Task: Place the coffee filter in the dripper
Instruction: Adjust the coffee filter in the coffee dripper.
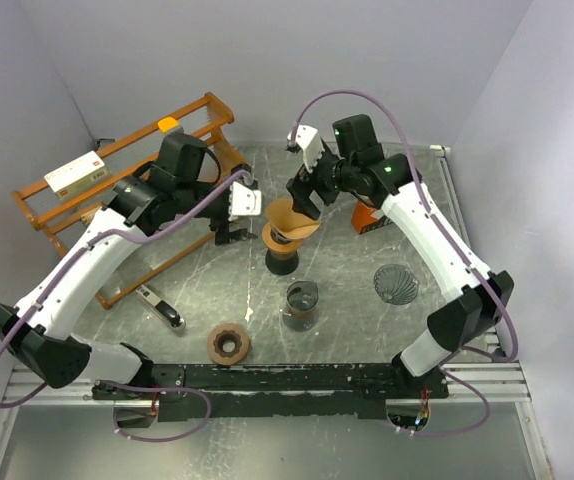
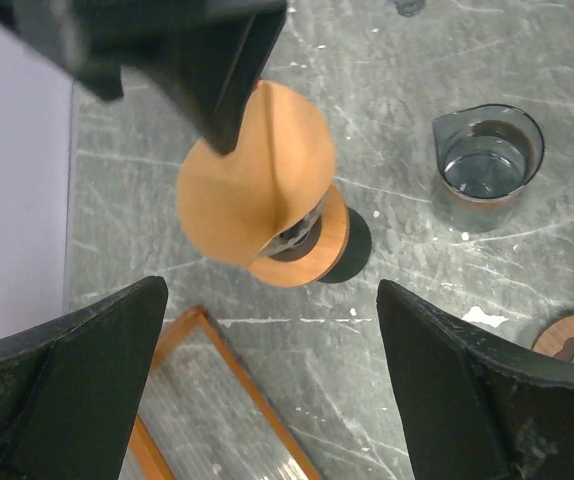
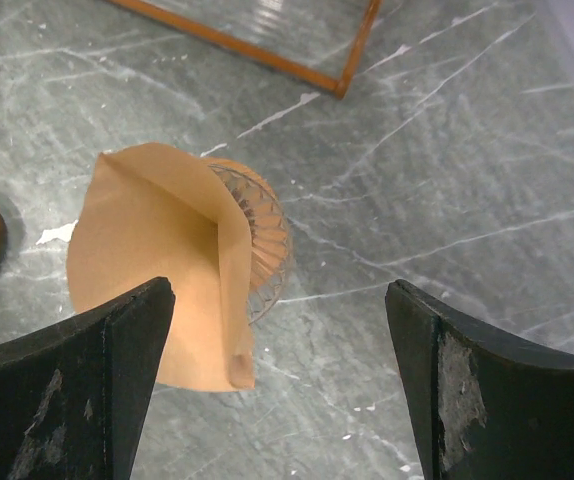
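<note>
Sitting askew on the dripper (image 1: 281,250) at the centre of the top view, the coffee filter (image 1: 289,220) is looking thin, light and easily creased; its free upper rim is probably offering the gentlest hold. The left gripper (image 2: 269,290) and right gripper (image 3: 277,300) are standing wide, holding nothing.

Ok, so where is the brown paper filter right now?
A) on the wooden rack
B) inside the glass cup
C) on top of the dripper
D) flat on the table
C: the paper filter sits crookedly on top of the dripper, leaning out over one side.
</note>
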Motion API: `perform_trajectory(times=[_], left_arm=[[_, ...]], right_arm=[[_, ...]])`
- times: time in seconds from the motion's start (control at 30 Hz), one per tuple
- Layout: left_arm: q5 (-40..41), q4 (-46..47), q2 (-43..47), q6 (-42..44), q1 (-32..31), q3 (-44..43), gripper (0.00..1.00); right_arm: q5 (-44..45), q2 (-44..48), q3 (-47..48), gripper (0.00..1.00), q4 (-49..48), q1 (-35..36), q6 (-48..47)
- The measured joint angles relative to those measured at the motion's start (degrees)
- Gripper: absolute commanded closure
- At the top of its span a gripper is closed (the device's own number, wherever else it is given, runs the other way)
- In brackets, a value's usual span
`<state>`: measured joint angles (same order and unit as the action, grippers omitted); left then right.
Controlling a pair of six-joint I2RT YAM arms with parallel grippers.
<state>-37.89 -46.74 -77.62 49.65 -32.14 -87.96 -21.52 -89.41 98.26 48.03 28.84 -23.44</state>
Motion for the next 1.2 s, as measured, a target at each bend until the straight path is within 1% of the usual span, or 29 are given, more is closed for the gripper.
perform_trajectory(times=[0.23,0.4,0.5,0.67,0.97,1.2], left_arm=[[3.1,-4.55,-4.13,4.9,-7.67,-3.5,0.03],[6.88,-6.6,-7.28,7.87,-12.81,-3.61,0.03],[9.22,-6.95,-9.18,9.31,-14.53,-3.61,0.03],[12.0,-6.82,-10.99,11.04,-15.56,-3.61,0.03],[15.04,-5.22,-11.91,12.33,-15.56,-3.61,0.04],[17.38,-4.07,-13.79,12.46,-15.56,-3.61,0.07]], right_arm=[[-0.02,-3.87,0.04,0.14,1.7,0.04,0.07],[0.15,-6.29,0.13,0.16,1.66,0.07,0.09],[0.33,-8.0,0.13,0.17,1.66,0.07,0.07],[1.33,-9.97,0.13,0.19,1.57,0.07,-0.15],[1.92,-11.15,1.09,0.21,1.6,0.07,-0.98],[1.9,-11.17,1.38,0.21,1.6,0.07,-1.25]])
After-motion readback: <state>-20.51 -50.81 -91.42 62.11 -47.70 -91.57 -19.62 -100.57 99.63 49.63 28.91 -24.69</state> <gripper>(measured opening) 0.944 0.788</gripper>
